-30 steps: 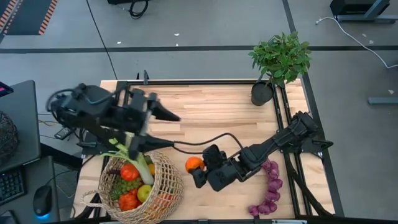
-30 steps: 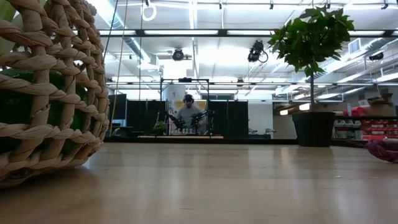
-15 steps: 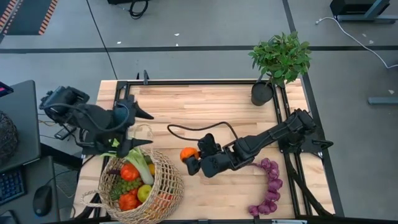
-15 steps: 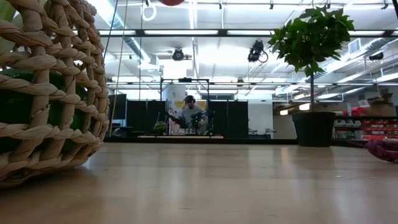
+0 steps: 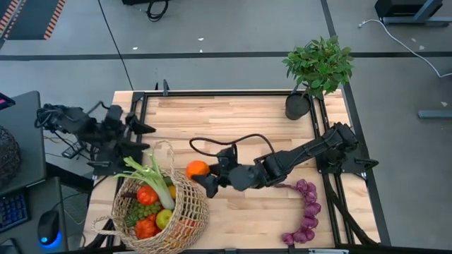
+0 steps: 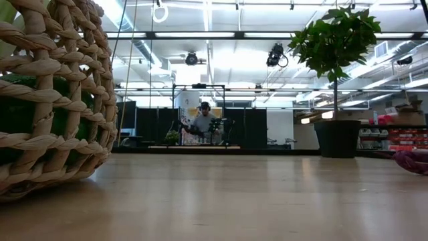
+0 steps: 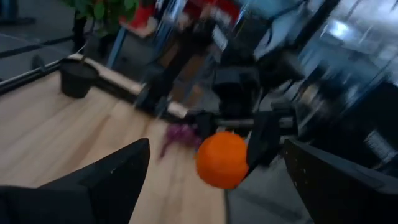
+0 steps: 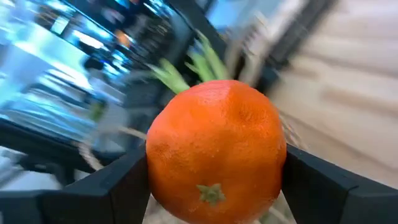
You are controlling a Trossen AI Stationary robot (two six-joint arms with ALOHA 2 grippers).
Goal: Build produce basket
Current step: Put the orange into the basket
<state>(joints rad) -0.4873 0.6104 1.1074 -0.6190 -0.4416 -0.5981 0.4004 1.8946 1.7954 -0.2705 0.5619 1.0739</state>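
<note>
High view: basket (image 5: 192, 212) holds leek (image 5: 157, 181), tomatoes (image 5: 147, 195), green grapes (image 5: 143, 211)

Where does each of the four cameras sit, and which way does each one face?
High view: overhead, looking down; both arms, basket, right hand holding the orange.
Low view: table height, looking level into the room; basket wall, no arm.
Left wrist view: past the open left hand toward the orange.
Right wrist view: the orange between its fingers.
Shared: the orange appears in the high view and both wrist views.
</note>
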